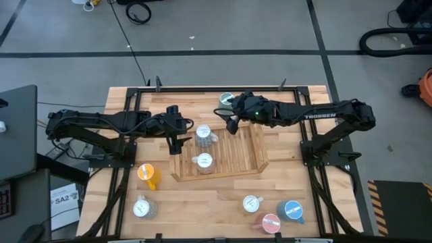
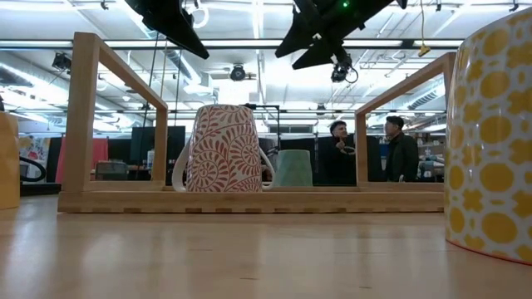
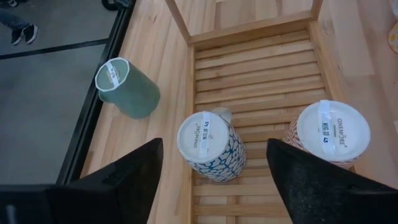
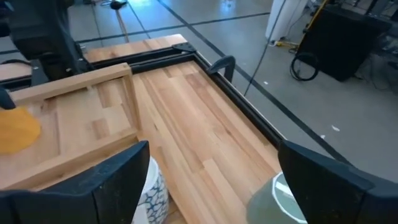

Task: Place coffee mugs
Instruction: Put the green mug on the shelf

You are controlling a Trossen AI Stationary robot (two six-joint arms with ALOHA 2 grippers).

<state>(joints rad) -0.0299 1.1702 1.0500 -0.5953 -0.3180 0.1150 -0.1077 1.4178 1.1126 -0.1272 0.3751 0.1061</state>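
Observation:
A slatted wooden tray (image 1: 253, 152) sits mid-table. Two mugs stand upside down on it: a blue-patterned one (image 3: 210, 146) and a red-patterned one (image 3: 333, 134). A green mug (image 3: 126, 87) stands upside down on the table just past the tray's far edge. My left gripper (image 3: 214, 144) is open and hangs to the left of the blue-patterned mug (image 1: 204, 133), high up in the low view (image 2: 179, 25). My right gripper (image 1: 233, 121) is open and raised (image 2: 320, 37) between the green mug (image 1: 227, 100) and the tray's far edge.
Near the table's front edge stand an orange mug (image 1: 148, 174), a speckled mug (image 1: 143, 208), a yellow-patterned mug (image 1: 251, 202), a pink mug (image 1: 270, 223) and a blue mug (image 1: 291, 211). The tray has raised frame rails (image 2: 83, 116). People stand in the room behind (image 2: 399, 154).

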